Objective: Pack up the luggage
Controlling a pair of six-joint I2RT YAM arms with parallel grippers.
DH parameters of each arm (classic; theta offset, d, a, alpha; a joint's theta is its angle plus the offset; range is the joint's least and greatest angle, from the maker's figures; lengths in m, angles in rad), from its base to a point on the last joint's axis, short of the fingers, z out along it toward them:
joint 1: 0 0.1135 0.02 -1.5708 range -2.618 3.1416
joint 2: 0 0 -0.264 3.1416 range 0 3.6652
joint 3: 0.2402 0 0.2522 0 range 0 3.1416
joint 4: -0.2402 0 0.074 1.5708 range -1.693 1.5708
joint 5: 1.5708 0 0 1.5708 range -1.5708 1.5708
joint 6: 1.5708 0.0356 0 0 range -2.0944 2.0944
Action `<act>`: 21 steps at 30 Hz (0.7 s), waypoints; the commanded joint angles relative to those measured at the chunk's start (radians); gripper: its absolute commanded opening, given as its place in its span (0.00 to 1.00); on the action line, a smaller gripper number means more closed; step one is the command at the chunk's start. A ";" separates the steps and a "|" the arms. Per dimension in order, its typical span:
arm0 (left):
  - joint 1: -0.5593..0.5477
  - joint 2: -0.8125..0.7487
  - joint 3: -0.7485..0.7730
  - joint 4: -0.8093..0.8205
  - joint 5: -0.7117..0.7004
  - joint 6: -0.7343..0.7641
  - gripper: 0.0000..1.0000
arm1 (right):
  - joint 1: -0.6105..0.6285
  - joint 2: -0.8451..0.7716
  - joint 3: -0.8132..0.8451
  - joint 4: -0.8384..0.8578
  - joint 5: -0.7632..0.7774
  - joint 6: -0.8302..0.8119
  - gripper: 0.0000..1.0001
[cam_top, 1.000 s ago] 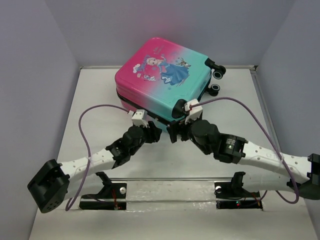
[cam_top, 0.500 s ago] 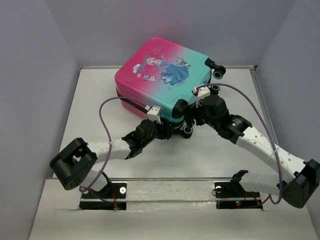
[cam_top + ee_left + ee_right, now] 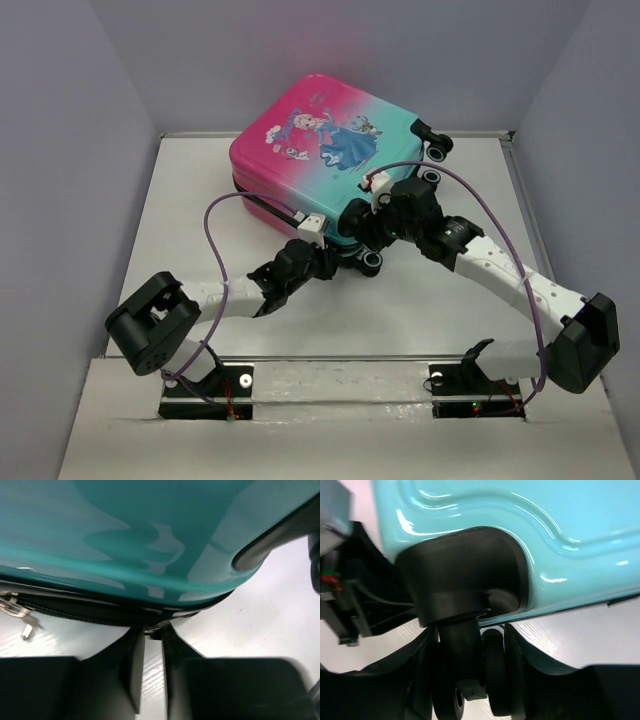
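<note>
The luggage (image 3: 325, 150) lies flat and closed at the back middle of the table, pink to teal with a cartoon princess on top. My left gripper (image 3: 326, 264) is at its near edge. In the left wrist view its jaws (image 3: 152, 634) are nearly together, pinching a metal zipper pull (image 3: 152, 628) on the black zipper trim (image 3: 80, 611) under the teal shell. My right gripper (image 3: 368, 243) is at the near corner. In the right wrist view it (image 3: 470, 647) is closed around the black caster wheel (image 3: 495, 675) below the teal shell (image 3: 520, 525).
A second zipper pull with a small key (image 3: 26, 629) hangs at the left of the zipper. Two more wheels (image 3: 437, 147) stick out at the luggage's far right. Grey walls enclose the table (image 3: 200, 190) on three sides. Purple cables loop above both arms.
Both arms have reached forward to the luggage's near edge. The right gripper closed round the near wheel; the left gripper settled on the zipper pull.
</note>
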 commanded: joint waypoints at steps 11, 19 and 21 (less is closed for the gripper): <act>0.003 -0.169 -0.034 -0.049 -0.236 0.026 0.06 | 0.001 -0.067 -0.055 0.038 0.082 0.097 0.07; 0.195 -0.220 -0.105 -0.103 -0.171 -0.035 0.06 | 0.001 -0.147 -0.091 0.023 0.015 0.114 0.07; 0.202 -0.235 -0.102 -0.111 -0.206 -0.045 0.06 | 0.001 -0.150 -0.095 0.020 0.009 0.117 0.07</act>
